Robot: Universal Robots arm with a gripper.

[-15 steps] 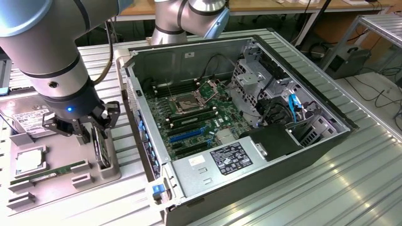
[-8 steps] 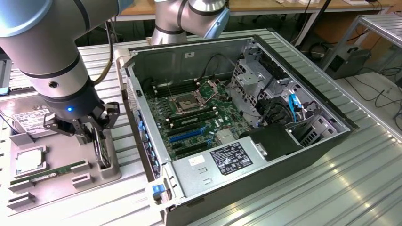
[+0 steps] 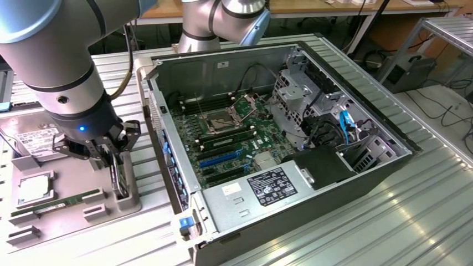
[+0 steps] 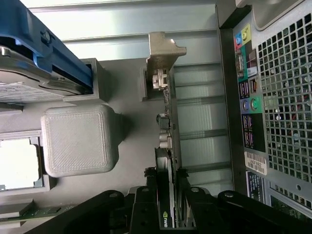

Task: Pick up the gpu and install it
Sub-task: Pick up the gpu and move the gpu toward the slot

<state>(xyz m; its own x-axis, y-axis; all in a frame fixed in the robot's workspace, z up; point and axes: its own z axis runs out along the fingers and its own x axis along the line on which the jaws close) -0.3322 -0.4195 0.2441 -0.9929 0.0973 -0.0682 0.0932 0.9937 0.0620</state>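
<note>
Lower left, your gripper [image 3: 117, 166] squeezes the gpu [image 4: 165, 146] (standing on edge in its tray [image 3: 132, 208]) so it lifts out straight.

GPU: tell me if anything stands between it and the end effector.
Nothing visible does. The end effector is directly at the gpu, which stands on edge on the grey tray, with no object between them.

We read one brand: the green Nvidia mark and name on the edge of the black and silver gpu card [image 4: 165, 195]. The black-and-white label [image 3: 272, 187] on the silver metal power-supply box [image 3: 232, 206] and the white barcode sticker [image 4: 255, 163] on the grey computer case [image 4: 287, 97] were too small for us to read.
</note>
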